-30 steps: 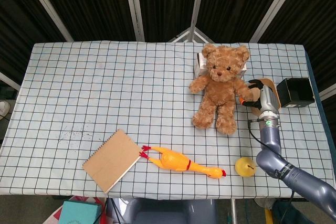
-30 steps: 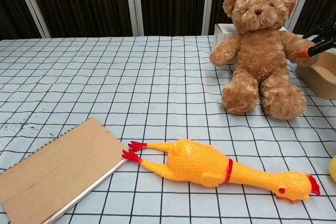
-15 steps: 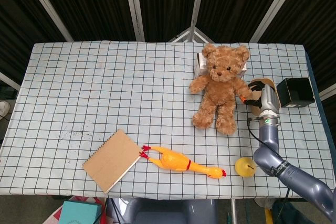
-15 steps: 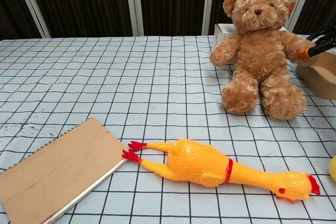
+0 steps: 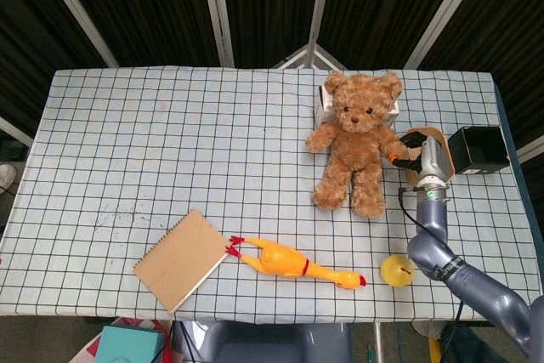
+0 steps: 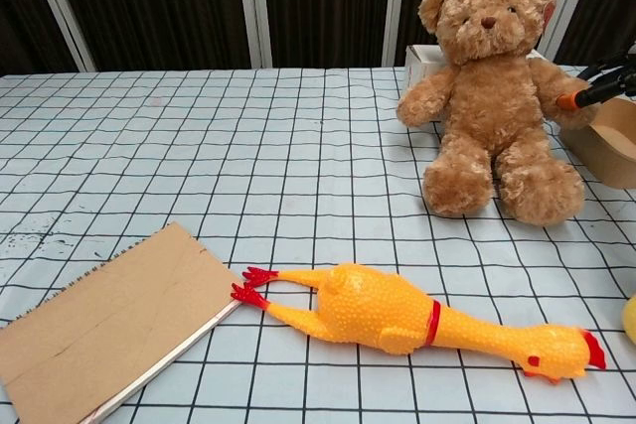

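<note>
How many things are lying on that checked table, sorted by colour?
Brown: 3, the teddy bear, the notebook and the brown container.
Yellow: 2, the rubber chicken and the yellow fruit.
White: 1, the white box.
Black: 1, the black box.
Total: 7.

Right hand (image 5: 414,150) reaches forward, fingers (image 6: 596,92) extended left.
</note>
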Controlling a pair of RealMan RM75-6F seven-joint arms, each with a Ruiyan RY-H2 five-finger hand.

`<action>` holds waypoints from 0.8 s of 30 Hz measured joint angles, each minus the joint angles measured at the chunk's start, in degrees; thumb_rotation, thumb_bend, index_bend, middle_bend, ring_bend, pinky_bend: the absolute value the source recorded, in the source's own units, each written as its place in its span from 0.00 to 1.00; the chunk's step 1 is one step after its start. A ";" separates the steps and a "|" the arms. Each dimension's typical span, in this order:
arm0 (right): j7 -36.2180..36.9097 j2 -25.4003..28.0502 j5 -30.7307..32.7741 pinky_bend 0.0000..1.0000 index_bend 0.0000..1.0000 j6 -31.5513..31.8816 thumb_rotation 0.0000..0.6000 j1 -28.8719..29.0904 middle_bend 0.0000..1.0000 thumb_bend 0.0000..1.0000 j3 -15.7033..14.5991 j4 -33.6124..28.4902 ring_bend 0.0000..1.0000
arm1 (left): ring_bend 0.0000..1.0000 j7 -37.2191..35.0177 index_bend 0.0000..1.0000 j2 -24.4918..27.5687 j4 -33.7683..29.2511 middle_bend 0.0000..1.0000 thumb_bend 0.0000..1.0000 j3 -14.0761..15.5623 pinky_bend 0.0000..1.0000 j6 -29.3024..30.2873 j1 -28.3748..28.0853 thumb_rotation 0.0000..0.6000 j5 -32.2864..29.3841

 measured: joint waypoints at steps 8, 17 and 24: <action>-1.15 -0.30 -2.52 0.00 0.48 1.89 1.00 1.15 0.50 0.31 0.74 -0.06 0.33 | 0.00 0.16 0.22 0.05 -0.25 0.00 0.27 -0.11 0.13 -0.11 0.05 1.00 -0.65; -2.25 -0.87 -1.47 0.00 0.48 0.30 1.00 0.48 0.50 0.32 0.00 1.08 0.33 | 0.00 -0.12 0.22 0.18 -0.18 0.00 0.27 -0.06 0.13 -0.12 0.04 1.00 -0.49; -2.45 -0.72 -2.61 0.00 0.48 0.82 1.00 0.53 0.50 0.32 0.33 0.90 0.33 | 0.00 0.73 0.22 -0.04 -0.31 0.00 0.27 0.02 0.14 -0.24 -0.10 1.00 -0.49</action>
